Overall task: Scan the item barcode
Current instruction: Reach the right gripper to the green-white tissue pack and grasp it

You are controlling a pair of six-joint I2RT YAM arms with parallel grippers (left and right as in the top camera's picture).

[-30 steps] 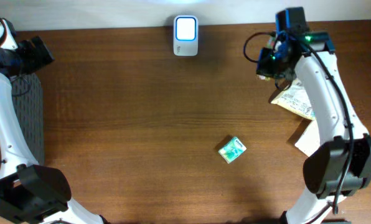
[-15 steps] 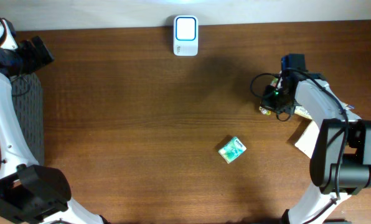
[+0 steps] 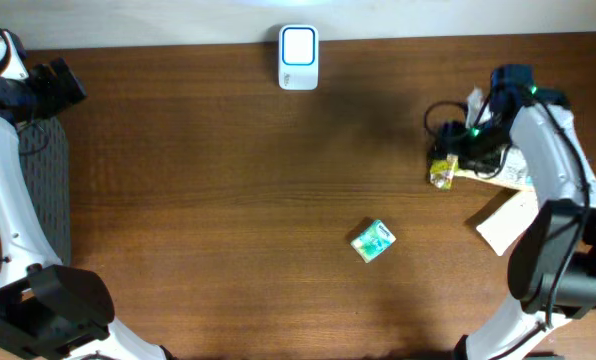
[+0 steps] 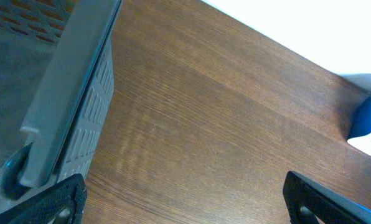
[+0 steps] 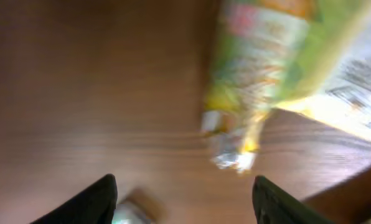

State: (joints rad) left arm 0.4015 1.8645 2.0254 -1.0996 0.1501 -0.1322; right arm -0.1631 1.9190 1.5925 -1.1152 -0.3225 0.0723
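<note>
Poised by a snack packet [image 3: 443, 175] on the right of the counter [image 3: 228, 200].
Holds right fingers [image 5: 98, 202] spread, pinching nothing, near the packet's end; left fingers [image 4: 55, 199] wide apart at far left; green box [image 3: 372, 240] mid-counter, scanner [image 3: 298, 58] at far edge.

1. No word, brand or number can be read in any view;
2. the yellow-green packet [image 5: 266, 68] carries dark lines of print on a pale panel, blurred past reading in the right wrist view and too small from overhead;
3. the small green packet [image 3: 372, 241] bears a pale patch, its marks too small to tell;
4. the scanner [image 3: 298, 45] shows only a lit white face.
</note>
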